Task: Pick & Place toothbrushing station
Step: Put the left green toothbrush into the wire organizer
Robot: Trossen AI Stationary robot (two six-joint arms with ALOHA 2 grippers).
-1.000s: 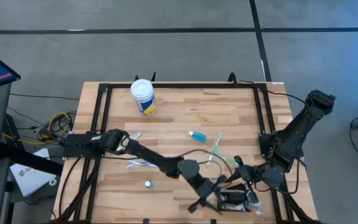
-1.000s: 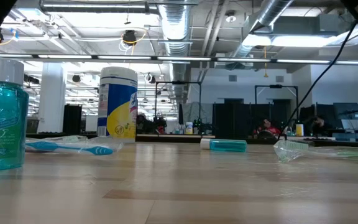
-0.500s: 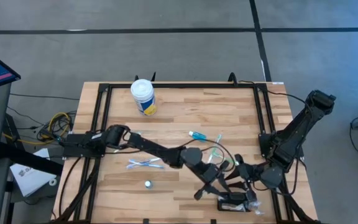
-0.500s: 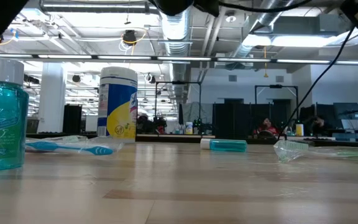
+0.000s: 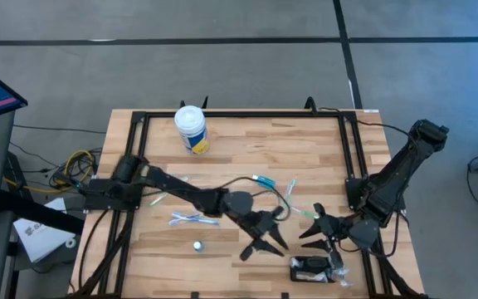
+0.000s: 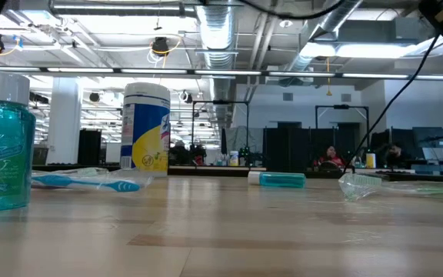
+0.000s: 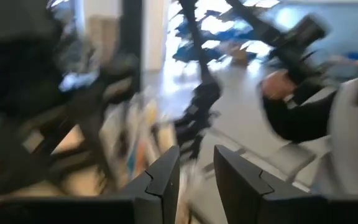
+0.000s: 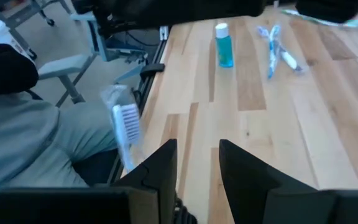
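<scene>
The two arms crowd the table's near right part: the left gripper (image 5: 257, 241) and right gripper (image 5: 314, 228) flank a narrow gap just above the toothbrushing station (image 5: 312, 268). Bare wood (image 5: 264, 141) lies open to the right of the tub (image 5: 192, 129).

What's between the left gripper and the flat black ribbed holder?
Only bare wooden table, from left gripper to flat black ribbed holder, seen in the high view.

Left gripper (image 5: 258, 242) now drawn back toward ten o'clock, clear of the small flat black ribbed toothbrushing station (image 5: 312, 268), its arm folded closer in
</scene>
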